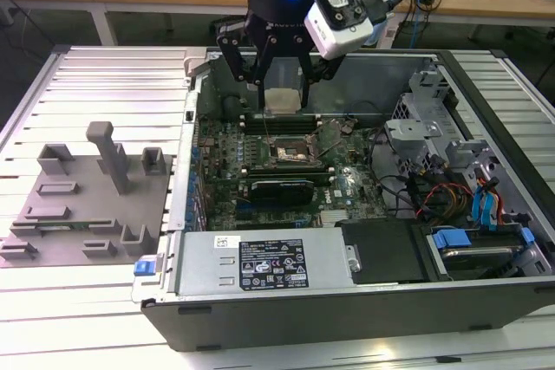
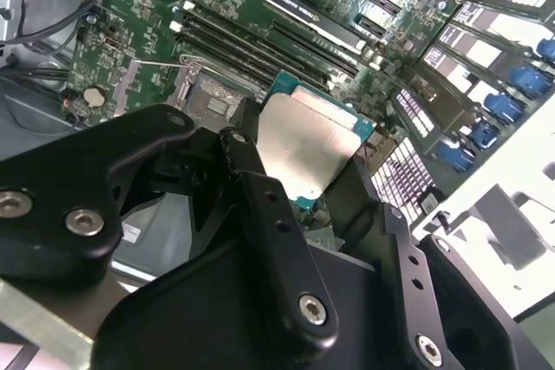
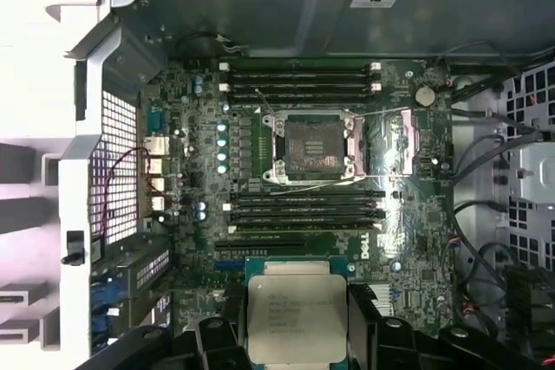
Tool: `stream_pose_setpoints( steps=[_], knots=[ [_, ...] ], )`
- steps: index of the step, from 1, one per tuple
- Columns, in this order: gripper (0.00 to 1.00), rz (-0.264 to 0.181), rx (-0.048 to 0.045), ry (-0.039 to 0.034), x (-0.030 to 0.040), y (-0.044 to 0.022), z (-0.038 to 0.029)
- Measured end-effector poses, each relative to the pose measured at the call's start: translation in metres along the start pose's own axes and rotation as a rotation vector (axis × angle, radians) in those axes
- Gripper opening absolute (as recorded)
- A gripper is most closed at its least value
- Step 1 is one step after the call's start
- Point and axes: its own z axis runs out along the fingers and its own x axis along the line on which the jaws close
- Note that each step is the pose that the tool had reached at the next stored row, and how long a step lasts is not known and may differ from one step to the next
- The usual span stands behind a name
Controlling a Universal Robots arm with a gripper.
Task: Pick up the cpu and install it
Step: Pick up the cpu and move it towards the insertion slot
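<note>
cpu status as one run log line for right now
gripper: shut on cpu | cpu: held above motherboard, not seated | socket: open, empty

cpu [image 1: 284, 101]: 1 | pincer [image 1: 284, 93]: 1 | computer case [image 1: 347, 322]: 1 | motherboard [image 1: 347, 184]: 1 | socket [image 1: 290, 152]: 1 | memory-slot banks [image 3: 299, 80]: 2, flanking the socket | coin battery [image 3: 424, 94]: 1 | power supply [image 1: 269, 264]: 1, lower centre of exterior view | grey holder tray [image 1: 78, 214]: 1, exterior view's left

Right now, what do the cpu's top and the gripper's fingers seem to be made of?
The cpu top: likely brushed metal, silvery-grey with a dull sheen. The gripper fingers: black, matte, screwed links; painted metal or hard plastic, cannot tell.
</note>
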Motion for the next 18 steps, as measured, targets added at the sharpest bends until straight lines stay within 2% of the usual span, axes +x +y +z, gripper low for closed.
stream_pose_setpoints(
  steps=[11, 18],
  knots=[
    [0.55, 0.000, 0.0000, 0.0000, 0.0000, 0.0008, 0.0228],
    [0.55, 0.000, 0.0000, 0.0003, -0.0031, 0.0097, 0.0338]
  ],
)
